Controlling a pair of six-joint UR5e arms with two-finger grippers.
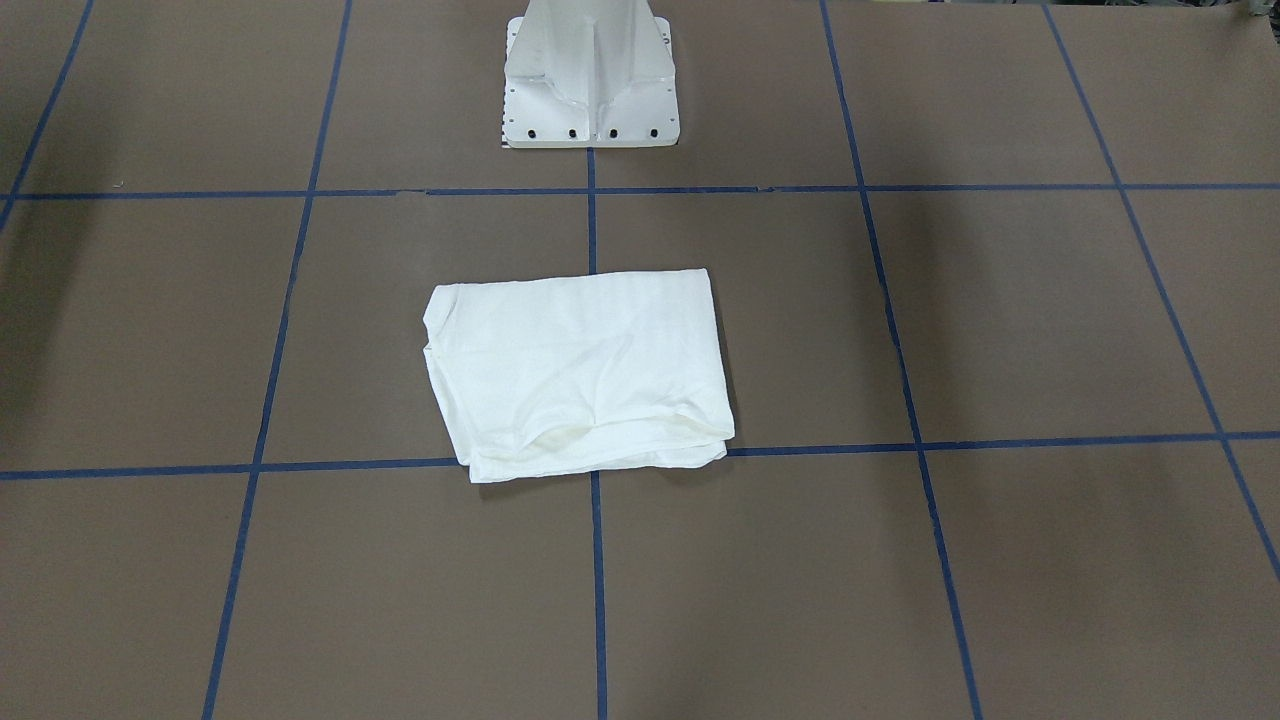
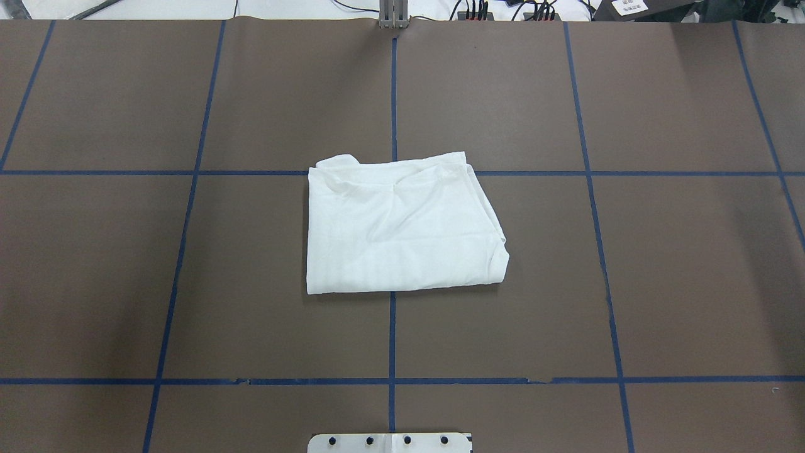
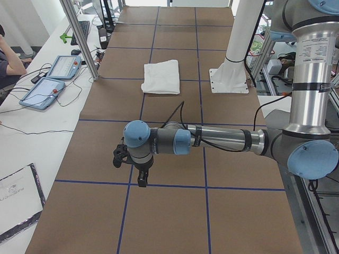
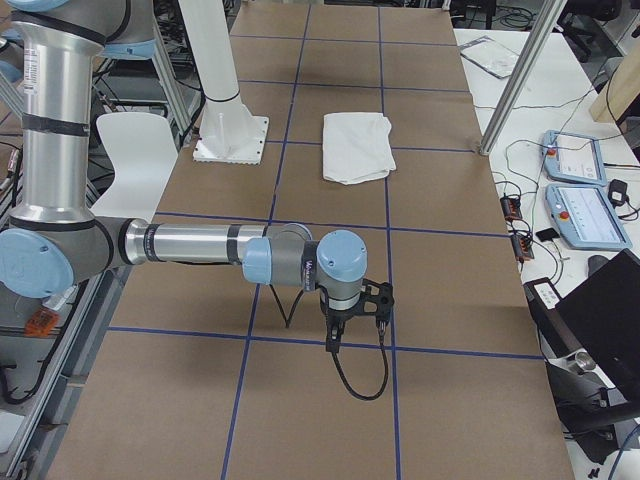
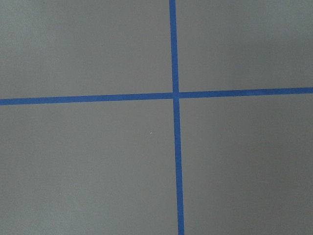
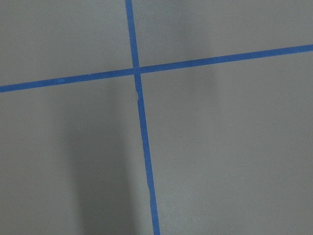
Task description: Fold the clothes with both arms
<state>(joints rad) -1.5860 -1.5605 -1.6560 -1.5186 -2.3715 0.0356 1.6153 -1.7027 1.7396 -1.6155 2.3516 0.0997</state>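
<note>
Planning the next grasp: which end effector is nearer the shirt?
Right, marginally. The right end effector and left end effector hang at opposite table ends; the shirt lies slightly to the robot's right of the centre tape line.

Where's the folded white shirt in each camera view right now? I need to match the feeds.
Front-facing: shirt at centre, just below the pedestal base.
Overhead: shirt at centre, above the base.
Exterior left: shirt upper middle, left of the base.
Exterior right: shirt upper middle, right of the base.
Left wrist: not in view.
Right wrist: not in view.
Shared landmark: the white pedestal base.
</note>
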